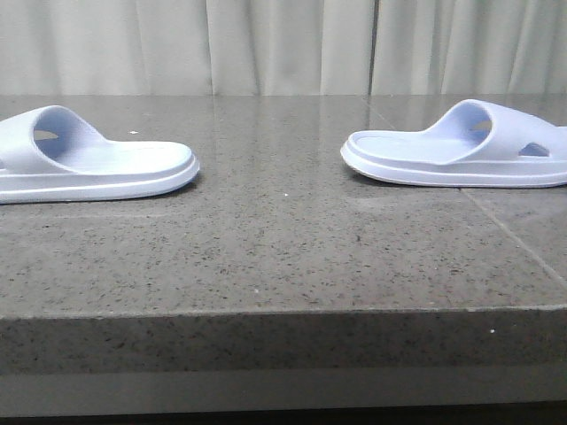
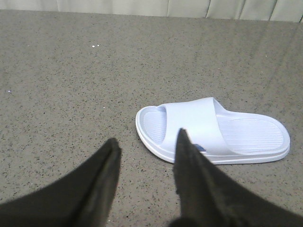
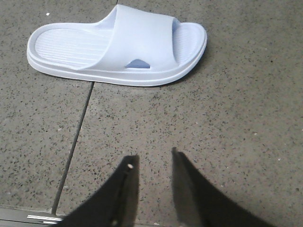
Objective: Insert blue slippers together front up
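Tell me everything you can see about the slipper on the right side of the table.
The right slipper is pale lavender-blue, looks like moulded foam, with a thick sole, a wide arched strap with a side hole, and a ribbed footbed. It lies flat, sole down, on the speckled stone table, well apart from the other slipper. Nothing grips it; the right tool hovers open short of it.

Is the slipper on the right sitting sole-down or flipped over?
Sole-down. The right pale lavender-blue foam slide slipper rests flat on the speckled grey stone table, strap arching upward and ribbed footbed facing up.
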Controlling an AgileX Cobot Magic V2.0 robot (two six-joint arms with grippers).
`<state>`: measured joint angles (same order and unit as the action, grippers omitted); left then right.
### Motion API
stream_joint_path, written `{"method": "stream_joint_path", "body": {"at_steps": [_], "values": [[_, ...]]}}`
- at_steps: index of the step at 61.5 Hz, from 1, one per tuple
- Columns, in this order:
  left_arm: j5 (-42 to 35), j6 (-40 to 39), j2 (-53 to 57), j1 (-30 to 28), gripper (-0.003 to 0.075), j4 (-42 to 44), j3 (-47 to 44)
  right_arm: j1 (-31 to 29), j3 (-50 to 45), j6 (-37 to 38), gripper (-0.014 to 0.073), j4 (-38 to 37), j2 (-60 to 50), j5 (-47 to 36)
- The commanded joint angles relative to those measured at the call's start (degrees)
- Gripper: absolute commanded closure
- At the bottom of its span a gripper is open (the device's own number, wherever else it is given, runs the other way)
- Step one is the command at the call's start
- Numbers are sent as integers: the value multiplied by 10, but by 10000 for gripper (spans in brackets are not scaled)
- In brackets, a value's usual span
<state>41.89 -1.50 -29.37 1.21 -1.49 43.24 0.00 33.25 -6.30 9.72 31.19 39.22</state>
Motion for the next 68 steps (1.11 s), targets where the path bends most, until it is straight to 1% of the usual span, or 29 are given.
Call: {"method": "stream_joint_path", "body": {"at_steps": [1,4,16,24,31,41,47,52,57,60,65,68], "values": [[-44,0,-6,4,231,-1,20,-2,18,-2,171,-1,6,-33],[-44,0,-6,4,225,-1,20,-2,18,-2,152,-1,6,-33],[-39,0,-10,4,227,-1,20,-2,18,-2,156,2,6,-31],[-26,0,-42,4,227,26,21,-2,18,-2,156,2,6,-31],[22,0,-90,4,227,38,31,-2,18,-2,156,2,6,-26],[101,0,-182,4,227,48,74,-2,18,-2,156,2,6,-21],[125,0,-239,2,227,50,102,-2,18,-2,156,2,6,-21],[137,0,-285,-15,227,42,126,-2,18,-2,156,2,6,-21],[136,22,-328,-52,227,5,148,-2,18,-2,156,2,6,-21],[136,55,-344,-82,227,-35,158,-2,18,-2,156,2,6,-21],[133,123,-370,-130,227,-139,168,-2,18,-2,156,2,6,-23],[133,183,-385,-170,227,-213,171,-2,18,-2,156,2,6,-24]]}}
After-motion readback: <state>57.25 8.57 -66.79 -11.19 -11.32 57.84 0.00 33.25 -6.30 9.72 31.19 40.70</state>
